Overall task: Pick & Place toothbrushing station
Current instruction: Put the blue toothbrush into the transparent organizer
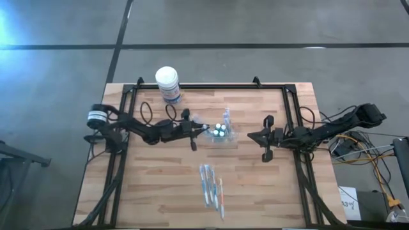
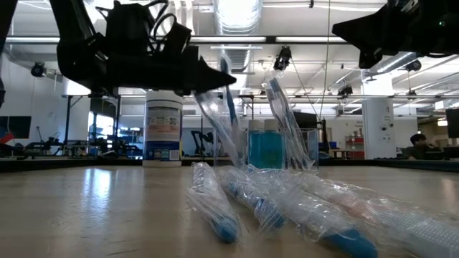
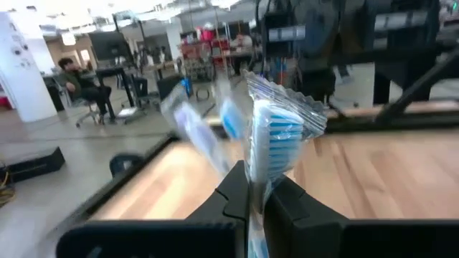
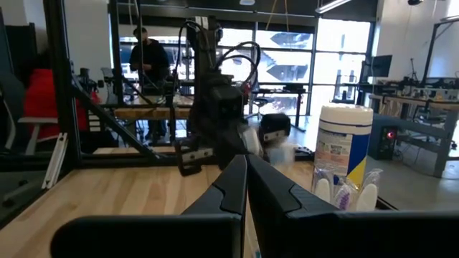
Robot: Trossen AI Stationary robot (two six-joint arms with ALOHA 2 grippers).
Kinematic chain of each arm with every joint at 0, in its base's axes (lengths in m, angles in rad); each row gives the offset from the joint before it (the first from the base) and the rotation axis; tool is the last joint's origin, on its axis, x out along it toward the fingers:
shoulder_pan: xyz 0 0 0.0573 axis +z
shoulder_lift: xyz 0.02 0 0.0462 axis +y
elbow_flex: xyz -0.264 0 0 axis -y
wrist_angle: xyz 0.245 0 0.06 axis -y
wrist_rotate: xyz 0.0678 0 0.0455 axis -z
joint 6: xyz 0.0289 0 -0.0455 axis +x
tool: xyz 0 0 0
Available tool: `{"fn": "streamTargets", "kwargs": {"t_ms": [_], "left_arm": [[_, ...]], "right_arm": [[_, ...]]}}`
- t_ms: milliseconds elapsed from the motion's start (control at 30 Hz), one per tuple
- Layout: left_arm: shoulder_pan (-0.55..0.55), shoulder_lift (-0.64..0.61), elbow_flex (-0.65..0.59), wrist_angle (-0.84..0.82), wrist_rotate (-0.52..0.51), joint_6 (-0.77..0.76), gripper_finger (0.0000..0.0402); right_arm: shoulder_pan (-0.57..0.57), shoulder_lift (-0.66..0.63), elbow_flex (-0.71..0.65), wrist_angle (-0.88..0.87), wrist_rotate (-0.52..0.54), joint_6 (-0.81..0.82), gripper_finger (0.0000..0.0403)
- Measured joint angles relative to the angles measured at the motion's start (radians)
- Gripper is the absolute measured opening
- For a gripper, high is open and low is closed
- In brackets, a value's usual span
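The toothbrushing station (image 1: 225,133) is a small clear holder at the table's middle, with toothbrushes standing in it (image 2: 287,122); it also shows in the right wrist view (image 4: 344,195). My left gripper (image 1: 203,128) is just left of the station, level, shut on a wrapped blue-and-white toothbrush (image 3: 276,129). My right gripper (image 1: 251,135) waits to the right of the station, shut and holding nothing (image 4: 245,179). Several wrapped toothbrushes (image 1: 211,186) lie flat on the table toward the near edge. My left gripper pinches the wrapped toothbrush between its two fingers (image 3: 237,188), a little below the brush head, through the clear wrapper (image 3: 256,175). The fingers come level from the table's left and lie across the brush. It stands nearly upright, head above the fingers, its handle (image 2: 231,132) slanting down.
A white-lidded round canister (image 1: 168,84) with a blue label stands at the far edge, left of centre. The dark frame rails (image 1: 211,87) run along the table's far, left and right sides. The wrapped toothbrushes on the near half fill the low view's foreground (image 2: 287,208).
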Motion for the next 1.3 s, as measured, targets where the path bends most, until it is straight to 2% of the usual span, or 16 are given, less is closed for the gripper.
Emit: {"fn": "streamTargets", "kwargs": {"t_ms": [100, 300, 500, 767, 1033, 1167, 1300], "left_arm": [[0.000, 0.014, -0.003, -0.017, -0.002, -0.001, 0.0022], [0.000, 0.011, -0.004, -0.022, -0.002, -0.022, 0.0069], [0.000, -0.034, -0.008, -0.038, -0.002, -0.023, 0.0107], [0.000, -0.117, -0.010, -0.158, -0.002, -0.020, 0.0145], [-0.002, -0.286, -0.008, -0.228, 0.000, 0.001, 0.0151], [-0.003, -0.404, -0.008, -0.355, 0.020, 0.016, 0.0150], [-0.007, -0.468, -0.025, -0.435, 0.024, 0.067, 0.0120]], "right_arm": [[0.000, 0.000, 0.000, 0.000, 0.000, 0.001, 0.0008], [0.000, 0.000, 0.000, 0.000, 0.000, 0.005, 0.0008], [0.000, 0.000, 0.000, 0.000, 0.000, 0.006, 0.0008], [0.000, 0.000, 0.000, 0.000, 0.000, 0.008, 0.0008], [0.000, 0.000, 0.000, 0.000, 0.000, 0.009, 0.0008], [0.000, 0.000, 0.000, 0.000, 0.000, 0.009, 0.0008], [0.000, 0.000, 0.000, 0.000, 0.000, 0.009, 0.0008]]}}
